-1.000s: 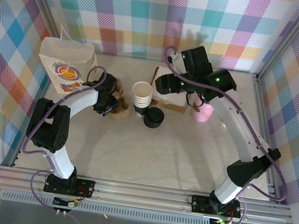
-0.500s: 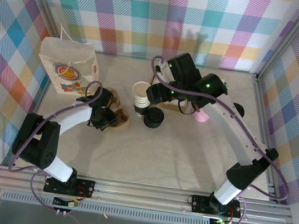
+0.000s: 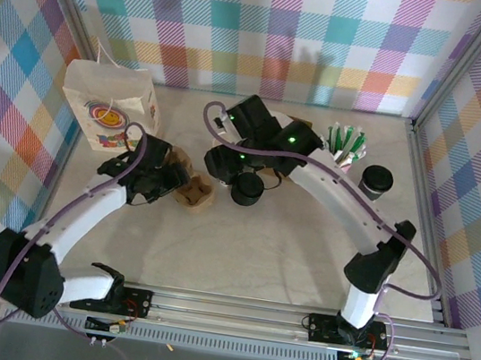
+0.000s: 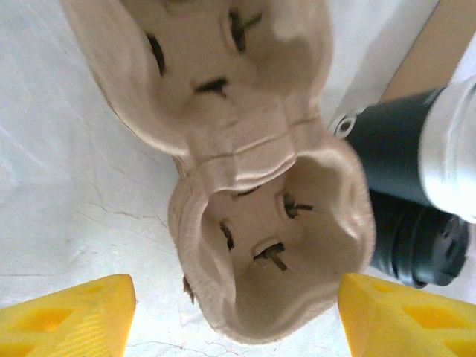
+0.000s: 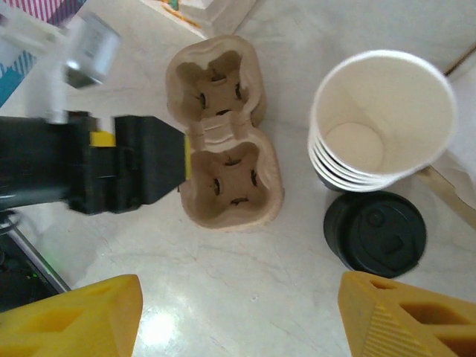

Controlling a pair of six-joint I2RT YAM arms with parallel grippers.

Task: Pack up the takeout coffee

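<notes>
While the left gripper (image 4: 236, 318) hangs over the pulp cup carrier (image 4: 268, 223), its yellow fingers (image 4: 71, 312) stand spread wide. One sits at each side of the nearer pocket, clear of the pulp, gripping nothing. In the right wrist view, the right gripper (image 5: 238, 320) is likewise spread, with only the bare table (image 5: 238, 297) between its tips. The takeout coffee (image 3: 247, 189) stands upright on the table with its black lid on, at 3 o'clock from the carrier in the top view and apart from it. The stack of lidless cups (image 5: 383, 123) is well away from the coffee, at its 9 o'clock. The white paper bag (image 3: 107, 106) is at 10 o'clock from the carrier, close beside it.
</notes>
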